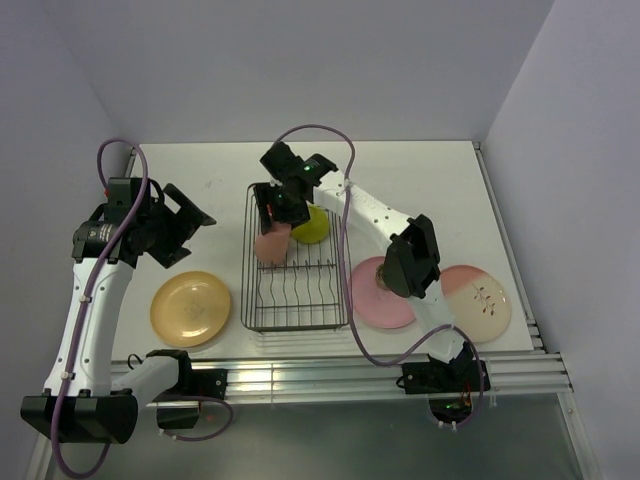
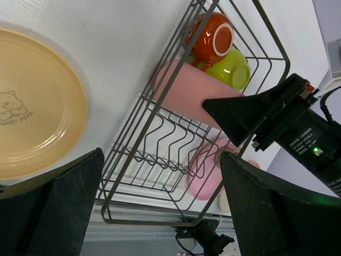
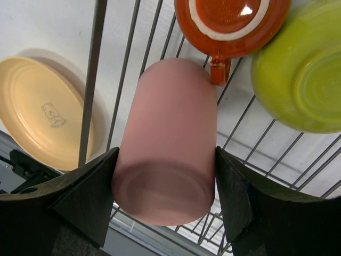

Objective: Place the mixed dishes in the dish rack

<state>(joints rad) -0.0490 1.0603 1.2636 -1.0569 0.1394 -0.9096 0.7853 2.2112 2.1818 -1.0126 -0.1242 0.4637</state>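
Note:
My right gripper [image 1: 275,228] is shut on the salmon-pink tumbler [image 3: 170,133], holding it bottom-up inside the far-left part of the black wire dish rack [image 1: 296,300]. The red-orange handled cup [image 3: 232,16] and the lime-green bowl [image 3: 301,74] lie upside down in the rack's far end, just beyond the tumbler. My left gripper [image 1: 190,235] is open and empty above the table left of the rack. The yellow-orange plate [image 1: 190,308] lies below it. The pink plate [image 1: 385,300] and the pink-and-cream plate [image 1: 478,300] lie right of the rack. The tan bowl is largely hidden by the right arm.
The rack's near half holds only upright prongs [image 2: 160,144]. The right arm's forearm [image 1: 375,215] crosses over the rack's right edge and the pink plate. The metal rail [image 1: 330,375] runs along the table's near edge. Walls close in on the left, back and right.

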